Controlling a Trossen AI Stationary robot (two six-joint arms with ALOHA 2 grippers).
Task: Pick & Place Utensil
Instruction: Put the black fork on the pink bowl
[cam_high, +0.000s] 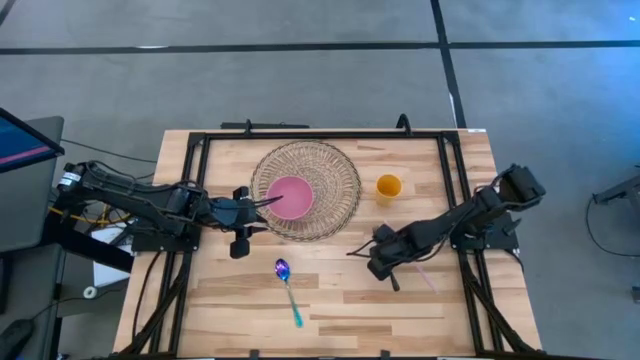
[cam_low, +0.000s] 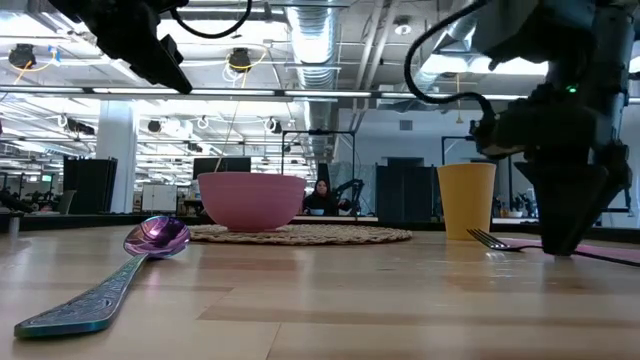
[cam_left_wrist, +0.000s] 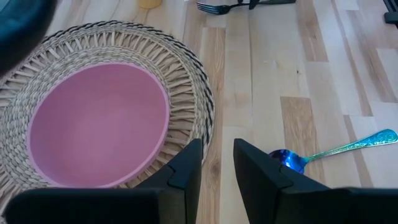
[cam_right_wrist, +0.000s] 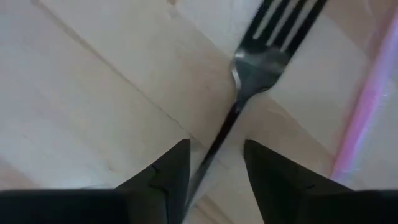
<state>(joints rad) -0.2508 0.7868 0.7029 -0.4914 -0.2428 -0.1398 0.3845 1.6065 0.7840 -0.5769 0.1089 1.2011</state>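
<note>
A dark metal fork (cam_right_wrist: 261, 62) lies flat on the wooden table, tines pointing toward the back edge. My right gripper (cam_right_wrist: 214, 165) is open and low over it (cam_high: 378, 258), one finger on each side of the handle. An iridescent purple-and-teal spoon (cam_high: 287, 285) lies near the front middle (cam_low: 130, 265). A pink bowl (cam_high: 291, 197) sits on a round woven mat (cam_high: 340, 185). My left gripper (cam_left_wrist: 217, 168) hovers at the mat's left-front edge (cam_high: 262, 203), narrowly open, holding nothing. My right gripper comes from above, slanting from the table's right, with its fingers astride the fork's handle (cam_right_wrist: 217, 140) just behind the neck. The handle runs close to one finger (cam_right_wrist: 168, 168). I cannot tell whether it touches. The fork lies flat on the table.
An orange cup (cam_high: 388, 186) stands right of the mat. A thin pink strip (cam_high: 425, 275) lies on the table beside the right gripper. A black frame (cam_high: 300, 133) borders the table. Bare wood lies around the spoon and along the near edge.
</note>
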